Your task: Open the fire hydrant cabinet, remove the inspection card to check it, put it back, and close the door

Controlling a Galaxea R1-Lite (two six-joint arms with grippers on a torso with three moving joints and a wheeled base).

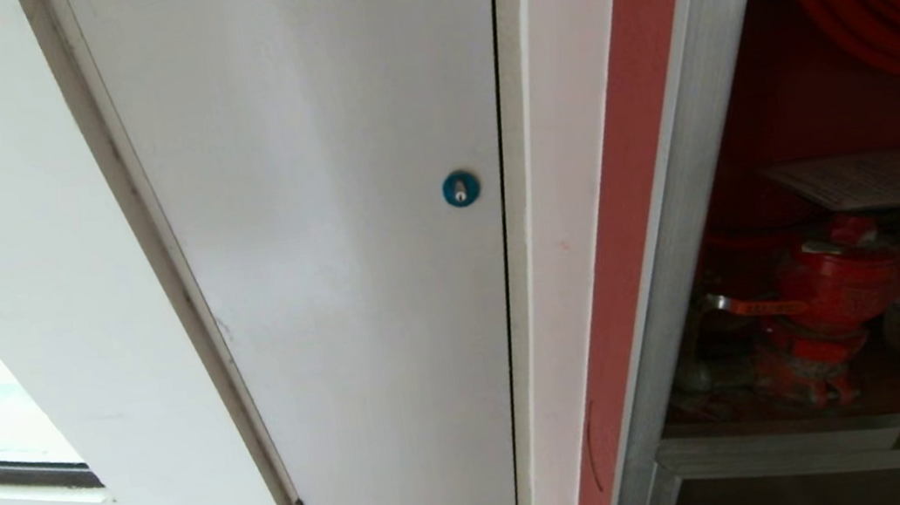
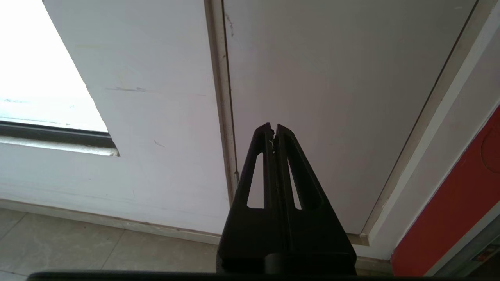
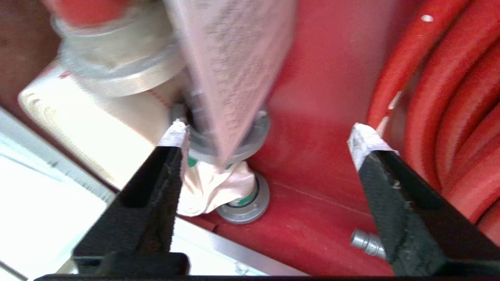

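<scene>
Right gripper (image 3: 265, 136): your jaws stand wide apart inside the fire hydrant cabinet (image 1: 675, 194), and nothing is gripped between the taped fingertips (image 3: 365, 136).
Inspection card (image 3: 234, 74): you'll see it just ahead of the open jaws, blurred, its lower corner pointing down between them nearer one fingertip, touching neither as far as you can tell. In the head view the inspection card lies flat above the red valve (image 1: 839, 295).
Metal couplings (image 3: 244, 201): right beyond your fingertips, grey rings with a bit of crumpled white hose fabric, sitting against the red back wall (image 3: 312, 164).
White rolled hose (image 3: 97, 128): off to one side of the jaws, next to the couplings.
Red hose coil (image 3: 445, 97): on the other side of the jaws, looping thickly past the outer finger.
Left gripper (image 2: 273, 128): your fingers are pressed together, holding nothing, pointing at the plain white panel (image 2: 332, 97) low near the floor tiles (image 2: 78, 242).
Blue lock (image 1: 460, 188): farther up on that white panel, well away from both tools.
</scene>
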